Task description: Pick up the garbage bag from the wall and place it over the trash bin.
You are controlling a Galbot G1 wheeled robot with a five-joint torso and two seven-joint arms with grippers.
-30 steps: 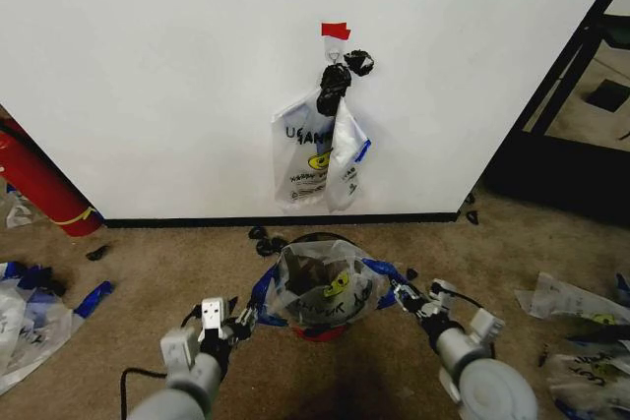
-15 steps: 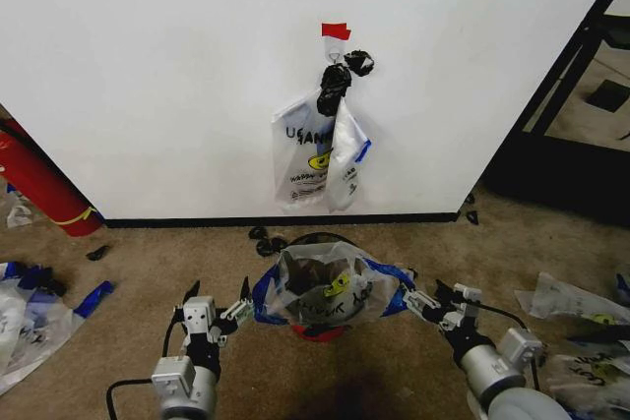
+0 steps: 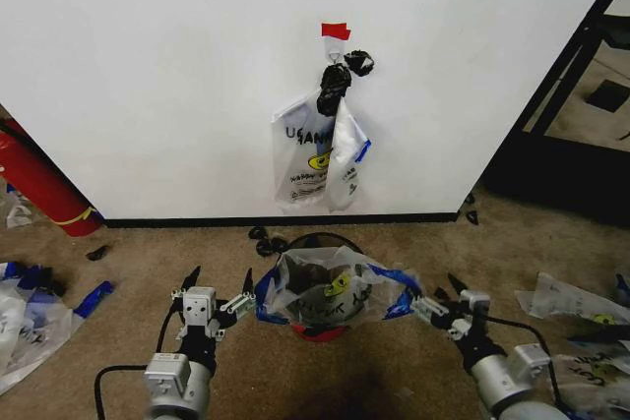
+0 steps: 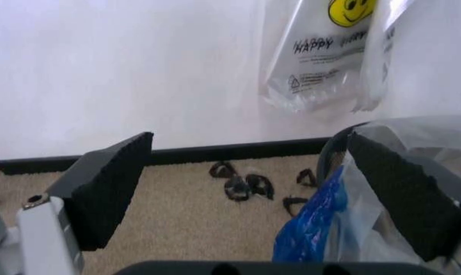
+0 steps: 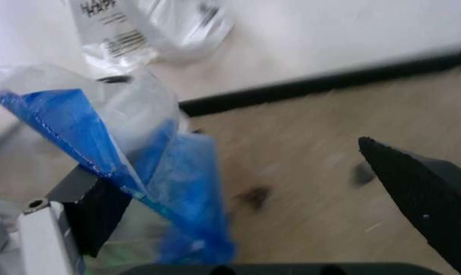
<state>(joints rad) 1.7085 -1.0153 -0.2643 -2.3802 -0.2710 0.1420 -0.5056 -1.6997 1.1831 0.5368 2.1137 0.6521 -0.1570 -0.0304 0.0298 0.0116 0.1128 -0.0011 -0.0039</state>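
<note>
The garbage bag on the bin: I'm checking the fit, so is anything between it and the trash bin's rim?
Nothing visible. The garbage bag already drapes over the trash bin, with the left hand and right hand open at either side.

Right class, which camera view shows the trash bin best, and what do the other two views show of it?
The head view: the trash bin sits whole below the wall, garbage bag draped over it, red base showing. The left wrist view catches its dark rim beside the bag; the right wrist view shows a sliver of rim.
</note>
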